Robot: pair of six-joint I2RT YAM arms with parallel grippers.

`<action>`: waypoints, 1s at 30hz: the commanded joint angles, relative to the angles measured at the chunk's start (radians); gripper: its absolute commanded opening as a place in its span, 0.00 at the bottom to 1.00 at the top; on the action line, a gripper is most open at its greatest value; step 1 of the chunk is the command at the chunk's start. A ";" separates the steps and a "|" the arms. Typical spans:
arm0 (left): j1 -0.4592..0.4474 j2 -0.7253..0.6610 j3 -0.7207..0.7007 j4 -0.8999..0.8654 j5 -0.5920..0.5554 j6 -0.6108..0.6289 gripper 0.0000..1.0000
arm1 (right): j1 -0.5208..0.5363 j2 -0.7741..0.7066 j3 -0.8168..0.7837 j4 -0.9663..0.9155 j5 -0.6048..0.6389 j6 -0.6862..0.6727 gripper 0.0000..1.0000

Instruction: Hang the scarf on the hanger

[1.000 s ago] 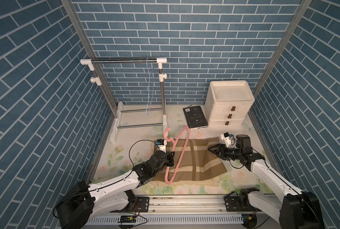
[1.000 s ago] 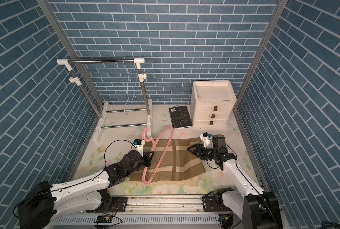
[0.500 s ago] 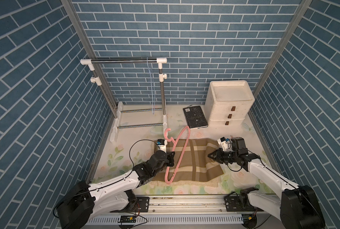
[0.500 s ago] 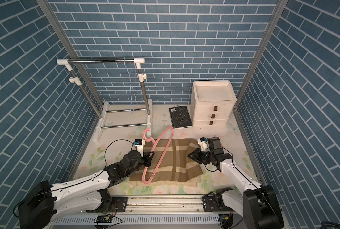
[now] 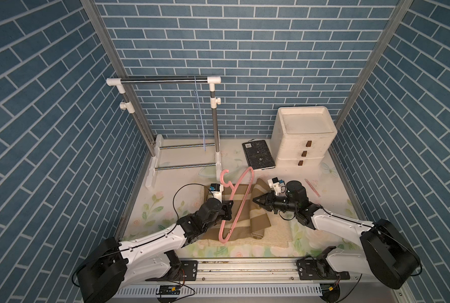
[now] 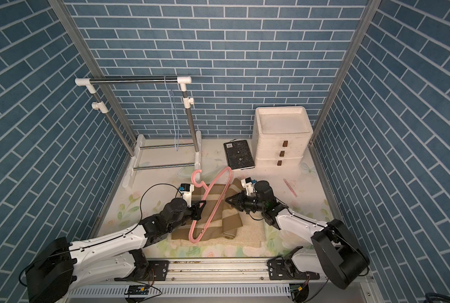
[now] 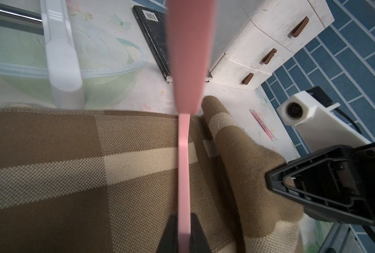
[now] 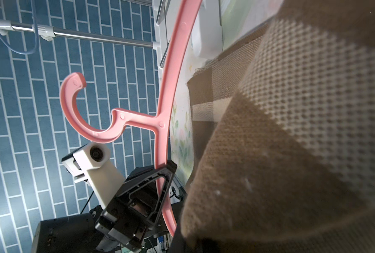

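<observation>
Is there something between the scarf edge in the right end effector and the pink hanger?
Nothing visible stands between. The right end effector grips the raised scarf edge beside the hanger, which the left end effector holds over the scarf.

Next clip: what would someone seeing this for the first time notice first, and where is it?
The pink plastic hanger stands out first, pinched in the left tool and tilted over the brown and cream checked scarf at front centre. Next comes the right tool, shut on a raised fold of that scarf just right of the hanger. A steel clothes rail stands at the back left.
</observation>
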 commanded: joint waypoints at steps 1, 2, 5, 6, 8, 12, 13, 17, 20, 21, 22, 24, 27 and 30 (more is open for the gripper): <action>-0.008 -0.013 0.015 0.026 0.020 0.011 0.00 | 0.059 0.114 0.053 0.275 0.082 0.176 0.00; -0.008 -0.015 0.016 0.028 0.022 0.011 0.00 | 0.076 0.152 0.075 0.311 0.091 0.193 0.00; -0.008 -0.017 0.017 0.032 0.023 0.011 0.00 | 0.124 0.268 0.139 0.388 0.113 0.236 0.00; -0.008 -0.019 0.016 0.034 0.025 0.011 0.00 | 0.136 0.307 0.165 0.412 0.111 0.244 0.00; -0.008 -0.022 0.015 0.039 0.026 0.011 0.00 | 0.159 0.372 0.223 0.428 0.112 0.239 0.00; -0.008 -0.027 0.014 0.040 0.026 0.012 0.00 | 0.196 0.464 0.290 0.412 0.140 0.245 0.00; -0.008 -0.028 0.014 0.039 0.025 0.011 0.00 | 0.201 0.480 0.295 0.413 0.142 0.251 0.00; -0.008 -0.038 0.011 0.030 0.014 0.008 0.00 | 0.199 0.486 0.275 0.422 0.144 0.249 0.14; -0.008 -0.039 0.010 0.024 0.007 0.004 0.00 | 0.175 0.401 0.240 0.315 0.172 0.162 0.29; -0.008 -0.038 0.011 0.023 0.005 0.004 0.00 | 0.164 0.360 0.230 0.265 0.178 0.130 0.34; -0.008 -0.036 0.012 0.020 0.002 0.004 0.00 | 0.155 0.320 0.223 0.206 0.182 0.101 0.39; -0.008 -0.035 0.015 0.016 -0.003 0.004 0.00 | 0.134 0.253 0.200 0.127 0.179 0.061 0.45; -0.008 -0.032 0.017 0.014 -0.007 0.002 0.00 | 0.096 0.167 0.164 0.045 0.160 0.029 0.50; -0.008 -0.026 0.020 0.011 -0.006 0.003 0.00 | 0.055 0.075 0.148 -0.028 0.173 -0.005 0.51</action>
